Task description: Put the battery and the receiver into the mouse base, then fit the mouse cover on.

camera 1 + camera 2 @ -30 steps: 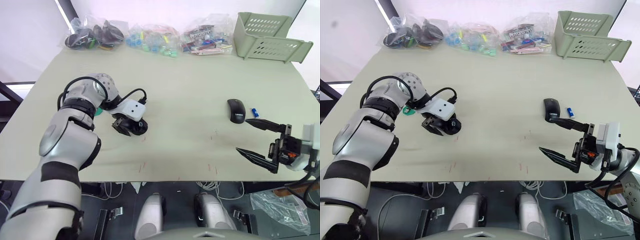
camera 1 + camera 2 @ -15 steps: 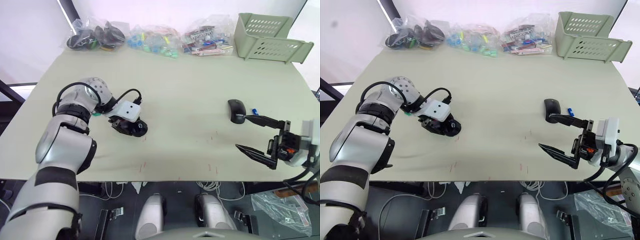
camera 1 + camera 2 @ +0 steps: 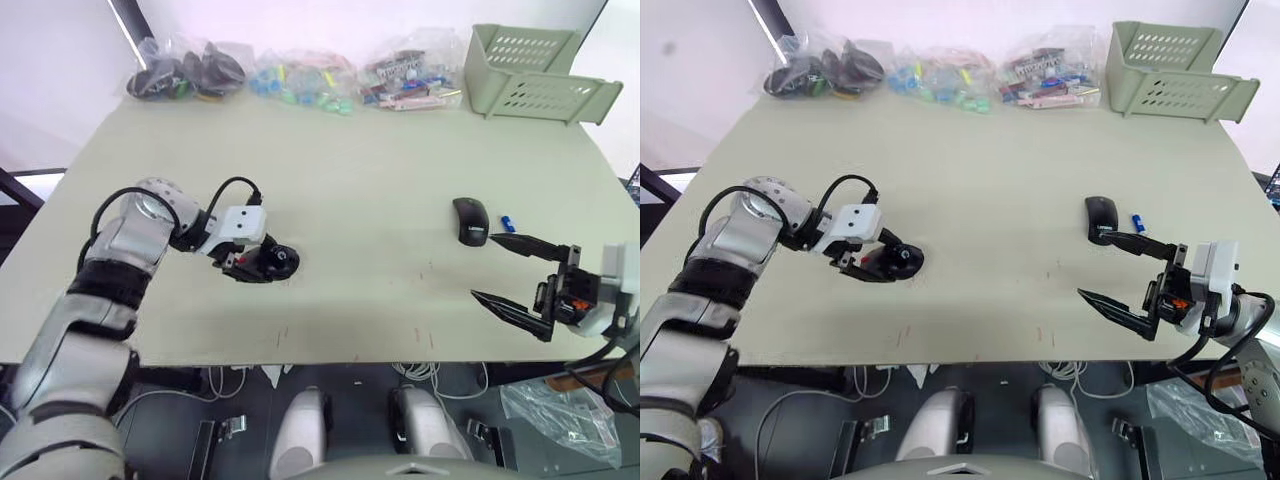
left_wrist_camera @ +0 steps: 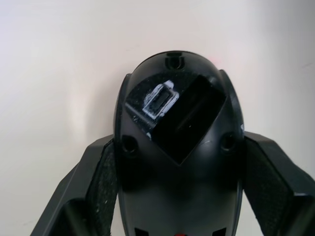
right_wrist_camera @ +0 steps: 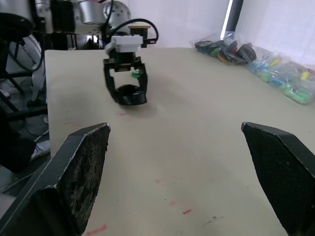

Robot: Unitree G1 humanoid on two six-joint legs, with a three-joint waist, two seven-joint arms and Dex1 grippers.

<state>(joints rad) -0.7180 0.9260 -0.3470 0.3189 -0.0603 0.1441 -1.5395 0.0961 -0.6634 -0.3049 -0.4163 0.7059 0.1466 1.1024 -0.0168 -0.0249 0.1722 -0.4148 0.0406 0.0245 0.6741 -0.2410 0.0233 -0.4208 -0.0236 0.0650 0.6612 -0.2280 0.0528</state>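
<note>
The mouse base (image 3: 281, 260) is held just above the table left of centre, and my left gripper (image 3: 260, 265) is shut on its sides. In the left wrist view the mouse base (image 4: 177, 147) shows an open dark compartment with a small pale-rimmed rectangular piece; I cannot tell whether that is the receiver. The smooth black mouse cover (image 3: 471, 220) rests on the right side of the table. The small blue battery (image 3: 508, 221) lies just to its right. My right gripper (image 3: 486, 267) hovers open a little nearer than the cover, holding nothing.
Clear bags of small parts (image 3: 300, 75) line the far edge of the table (image 3: 360, 150). A pale green basket (image 3: 530, 75) stands at the back right. My right gripper is close to the table's front right edge.
My left arm has swung outward, and its gripper has turned with the mouse base to point right. The right gripper has barely moved.
</note>
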